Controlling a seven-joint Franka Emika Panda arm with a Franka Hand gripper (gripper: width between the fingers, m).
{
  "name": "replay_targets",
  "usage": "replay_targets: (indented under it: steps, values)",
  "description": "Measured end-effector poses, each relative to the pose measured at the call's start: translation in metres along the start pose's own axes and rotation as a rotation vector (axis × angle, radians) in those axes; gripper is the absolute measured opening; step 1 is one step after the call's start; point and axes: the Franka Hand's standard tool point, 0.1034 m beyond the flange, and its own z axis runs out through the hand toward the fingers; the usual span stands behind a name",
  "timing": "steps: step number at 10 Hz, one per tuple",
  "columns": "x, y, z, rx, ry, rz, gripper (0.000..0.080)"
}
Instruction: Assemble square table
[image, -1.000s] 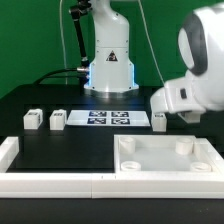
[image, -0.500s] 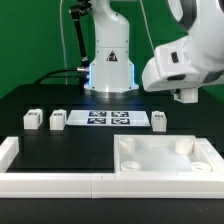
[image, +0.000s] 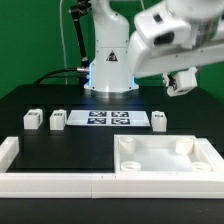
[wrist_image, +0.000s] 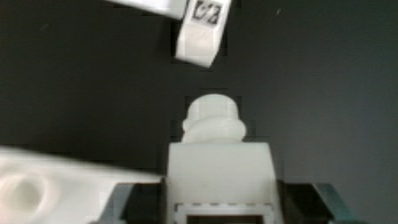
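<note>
Raised gripper (image: 181, 82) clamped on small white block leg (wrist_image: 217, 160), long axis pointing straight out of grip. White plastic square tabletop (image: 165, 158) lies below, nearer exterior cam.

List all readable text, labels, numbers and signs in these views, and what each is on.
No words or numbers are legible.
Arm base: triangular warning sign, symbol too small to read.
Marker board: black-and-white square tags, patterns only.
Three loose legs: tags, too small to read.
Loose leg in the wrist view: tag, blurred.
</note>
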Motion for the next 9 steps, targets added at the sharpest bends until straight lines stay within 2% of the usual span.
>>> replay_targets:
  steps: [1,5,6,7,8,9]
  values:
    - [-0.009,-0.001,0.007,-0.011,0.051,0.0,0.0288]
    - [0.007,0.007,0.001,-0.051,0.351,0.004,0.0288]
    - [0.02,0.013,-0.009,-0.06,0.403,-0.014,0.0288]
    - [0.044,0.018,-0.033,-0.067,0.478,-0.022,0.0288]
    - [0.066,0.023,-0.049,-0.083,0.591,-0.032,0.0288]
    - [0.076,0.026,-0.052,-0.092,0.692,-0.027,0.0288]
